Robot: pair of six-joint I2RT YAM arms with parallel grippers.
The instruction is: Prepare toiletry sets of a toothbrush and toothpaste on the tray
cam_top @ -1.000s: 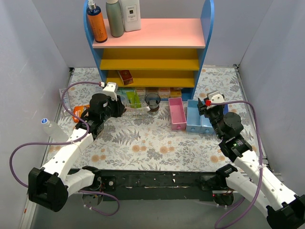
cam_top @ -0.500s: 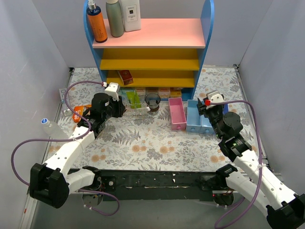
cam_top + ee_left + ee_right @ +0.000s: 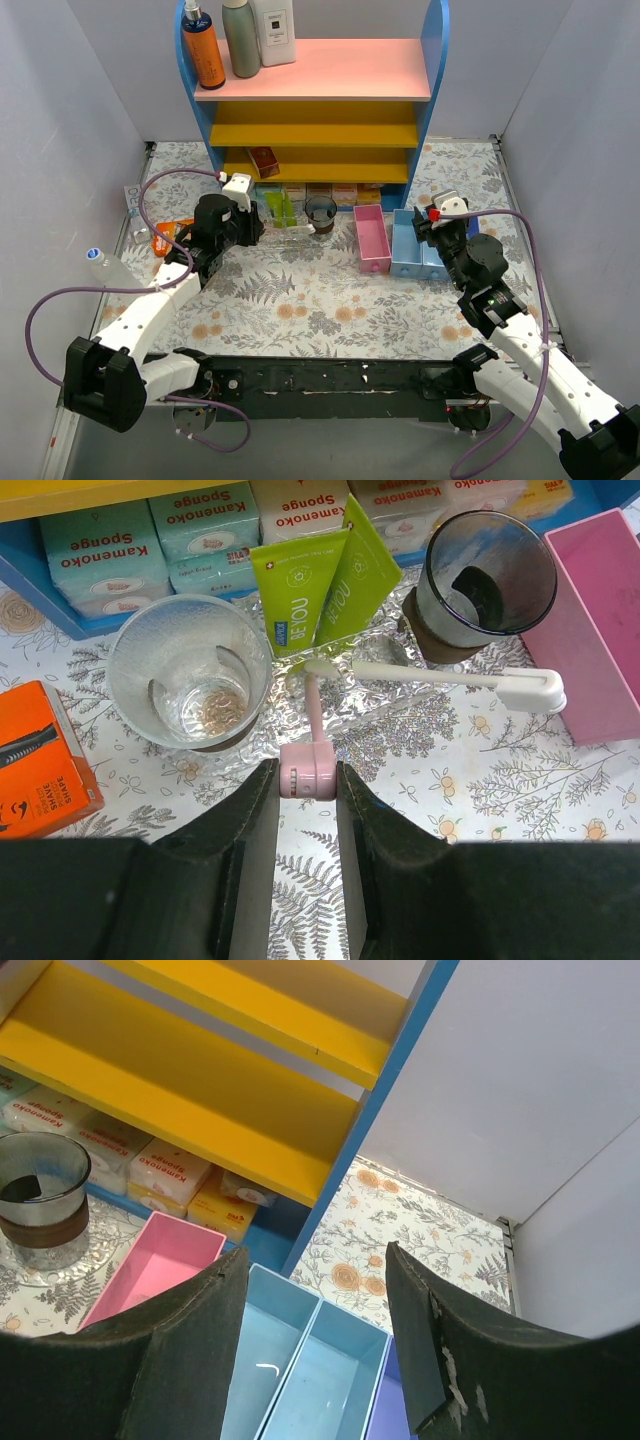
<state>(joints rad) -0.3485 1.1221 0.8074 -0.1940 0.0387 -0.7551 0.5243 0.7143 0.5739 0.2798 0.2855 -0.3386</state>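
Observation:
My left gripper [image 3: 308, 780] is shut on the pink end of a toothbrush [image 3: 314, 705] whose stem reaches up onto the clear tray [image 3: 380, 715]. A white toothbrush [image 3: 450, 679] lies crosswise on the tray. Two lime-green toothpaste tubes [image 3: 300, 585] lie at its back between a clear cup [image 3: 190, 675] and a dark cup [image 3: 487, 580]. In the top view the left gripper [image 3: 258, 229] is at the tray's [image 3: 290, 237] left end, by the tubes [image 3: 280, 208] and dark cup [image 3: 321, 212]. My right gripper [image 3: 315, 1290] is open and empty above the blue bins [image 3: 300, 1380].
A pink bin [image 3: 371, 238] and blue bins [image 3: 410, 243] stand right of the tray. A shelf unit [image 3: 320, 100] stands behind, with sponge packs [image 3: 200, 520] on its bottom level. An orange box [image 3: 40, 750] and a clear bottle [image 3: 105, 265] lie at the left.
My left gripper has shifted slightly toward the tray and shelf. The right arm has not moved.

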